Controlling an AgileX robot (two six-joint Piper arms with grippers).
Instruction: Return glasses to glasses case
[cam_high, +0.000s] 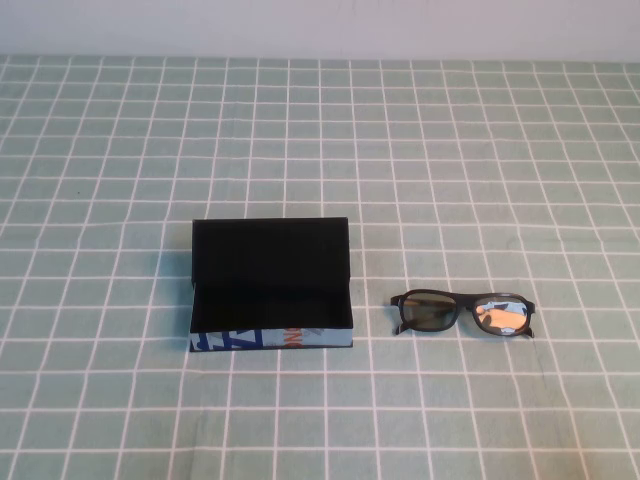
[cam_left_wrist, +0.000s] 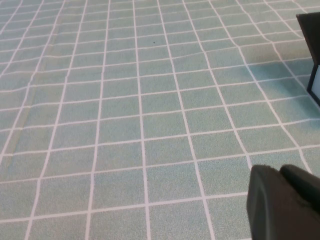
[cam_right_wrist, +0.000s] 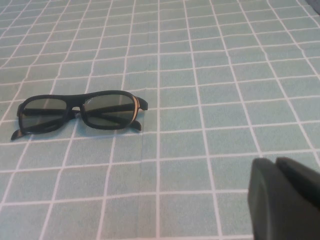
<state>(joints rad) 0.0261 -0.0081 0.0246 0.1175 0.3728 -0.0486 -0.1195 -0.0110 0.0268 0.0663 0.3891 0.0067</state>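
On green checked cloth (cam_high: 480, 150), glasses (cam_high: 463, 313) lie beside the open case (cam_high: 270, 290); left gripper (cam_left_wrist: 285, 200) and right gripper (cam_right_wrist: 285, 200) hover apart, finger state unclear.

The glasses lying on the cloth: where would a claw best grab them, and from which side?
Probably the bridge of the glasses, from above: it is the thinnest part, central, so they should lift level, clear of the lenses. They lie flat, right of the open case. The right claw is nearer; the left claw is beyond the case. Neither shows in the high view.
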